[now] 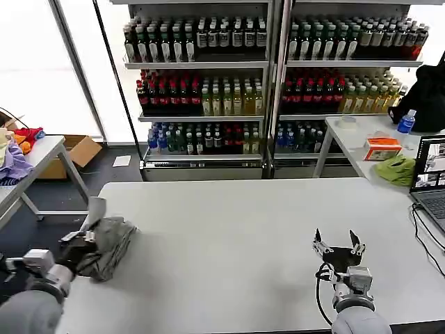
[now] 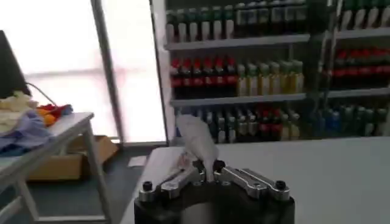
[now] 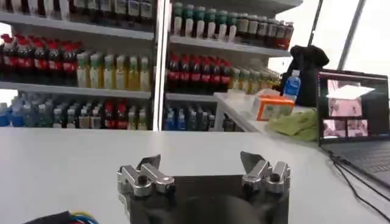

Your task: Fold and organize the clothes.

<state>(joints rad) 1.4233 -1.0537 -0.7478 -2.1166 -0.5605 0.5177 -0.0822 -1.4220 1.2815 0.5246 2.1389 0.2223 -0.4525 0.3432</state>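
A white table point(image 1: 236, 243) fills the near scene, with drink shelves point(image 1: 271, 76) far behind it. At the table's near left edge lies a crumpled grey T-shirt point(image 1: 111, 247), one pale corner sticking up. The left gripper point(image 1: 82, 240) sits against the shirt's left side, its fingers pinched narrow on that cloth; the left wrist view shows a fold of the shirt point(image 2: 198, 143) standing up between the closed fingers point(image 2: 177, 179). The right gripper point(image 1: 338, 242) hovers over the bare table at near right, well apart from the shirt, fingers spread wide with nothing between them point(image 3: 204, 167).
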